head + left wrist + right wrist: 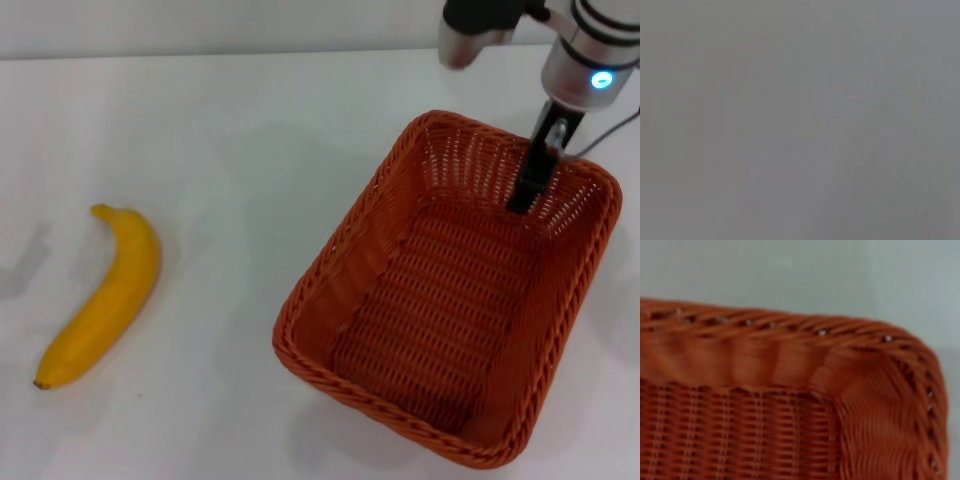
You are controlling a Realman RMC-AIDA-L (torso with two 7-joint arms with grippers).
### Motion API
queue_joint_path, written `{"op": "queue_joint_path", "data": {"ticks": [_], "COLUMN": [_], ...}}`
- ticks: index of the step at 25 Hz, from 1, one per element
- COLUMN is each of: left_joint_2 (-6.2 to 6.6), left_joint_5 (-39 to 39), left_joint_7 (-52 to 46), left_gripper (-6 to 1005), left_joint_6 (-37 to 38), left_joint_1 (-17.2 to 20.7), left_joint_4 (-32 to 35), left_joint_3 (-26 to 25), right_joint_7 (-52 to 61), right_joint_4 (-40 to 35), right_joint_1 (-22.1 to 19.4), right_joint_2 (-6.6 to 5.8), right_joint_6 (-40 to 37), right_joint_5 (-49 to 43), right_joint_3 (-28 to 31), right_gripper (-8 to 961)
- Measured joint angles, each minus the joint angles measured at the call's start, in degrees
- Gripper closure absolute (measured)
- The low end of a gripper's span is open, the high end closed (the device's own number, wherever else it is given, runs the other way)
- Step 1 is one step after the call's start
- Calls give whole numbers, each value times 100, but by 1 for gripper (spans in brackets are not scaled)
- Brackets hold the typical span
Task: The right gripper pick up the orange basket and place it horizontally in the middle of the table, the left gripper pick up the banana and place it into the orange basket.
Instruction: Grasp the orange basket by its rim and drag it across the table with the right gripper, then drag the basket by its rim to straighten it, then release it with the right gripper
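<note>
The banana [103, 296] is seen lying at the left of the white bench [250, 130]; the orange basket [452, 290] sits askew at right, its far wall straddled by the right gripper [530, 185], grip state indeterminable; a one-sided hold could tip it when lifted

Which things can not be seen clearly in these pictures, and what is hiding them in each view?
- Left gripper: not in any view; the left wrist view is only blank grey.
- Right gripper: head view shows one black finger inside the orange basket at its far wall; a second finger and any grasp cannot be made out.
- Right arm: cut off by the top edge of the head view.
- Banana: seen in the head view only; its underside is hidden against the table.
</note>
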Motion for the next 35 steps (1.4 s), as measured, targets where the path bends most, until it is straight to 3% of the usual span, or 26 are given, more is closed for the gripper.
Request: {"op": "queue_joint_path", "data": {"ticks": [9, 14, 22, 28, 33, 35], "left_joint_2": [-3, -4, -3, 15, 26, 30], "left_joint_5": [0, -4, -36, -49, -43, -43], "left_joint_7": [-2, -6, -1, 0, -10, -28], "left_gripper": [121, 121, 120, 120, 120, 120], "left_joint_6": [-11, -20, -31, -34, -34, -34], "left_joint_1": [-33, -27, -12, -34, -61, -59], "left_joint_4": [8, 9, 9, -33, -85, -140], "left_joint_3": [0, 0, 0, 0, 0, 0], "right_joint_7": [-41, -169, 252, 1040, 1349, 1468], "right_joint_4": [-34, -143, -926, -1338, -1437, -1612], "right_joint_1": [-26, -76, -283, -333, -349, -385], "right_joint_2": [-1, -11, -52, -247, -426, -478], "right_joint_6": [17, 123, 320, 743, 1314, 1584], "right_joint_5": [25, 35, 6, -19, -23, -7], "right_joint_3": [-113, -97, 42, 401, 1050, 1681], "right_gripper": [584, 703, 771, 782, 820, 824]}}
